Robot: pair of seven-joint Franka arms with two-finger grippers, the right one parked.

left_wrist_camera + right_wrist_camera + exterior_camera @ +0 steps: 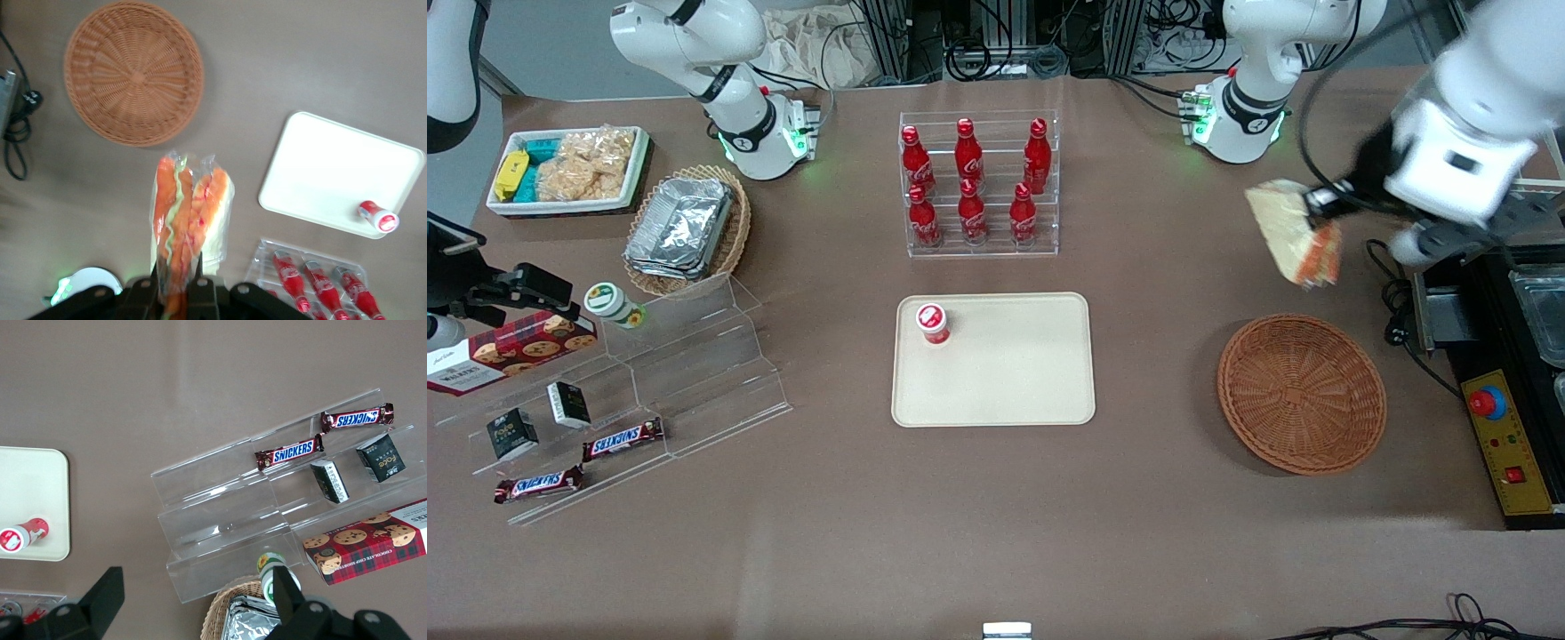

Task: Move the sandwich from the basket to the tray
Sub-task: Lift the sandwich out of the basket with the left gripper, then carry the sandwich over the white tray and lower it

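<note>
- I read the left gripper (1319,206) as clamped on the clear-wrapped triangular white-bread sandwich (1296,233); in the wrist view its black fingers (200,293) pinch one end of the wedge (190,223), and the rest of it sticks out past the fingertips.
- The gripper with its load hangs in the air toward the working arm's end of the brown table (996,498), clear of every surface.
- The round reddish-brown woven wicker basket (1302,392) sits below the jaws and nearer the front camera; the sandwich is out of it, and nothing lies in it.
- The flat beige plastic tray (993,359) with rounded corners lies well apart from the jaws, toward the table's middle. A small red-and-white cup (933,323) stands on it near one corner; the sandwich is not on it.
- Sandwich appearance: pale bread faces, and an edge showing orange-red filling with pale green streaks, all under a glossy wrap. In the front view it hangs tilted, with the filling edge turned downward and toward the camera.
- A clear acrylic rack of red cola bottles (971,182) stands farther from the camera than the tray.
</note>
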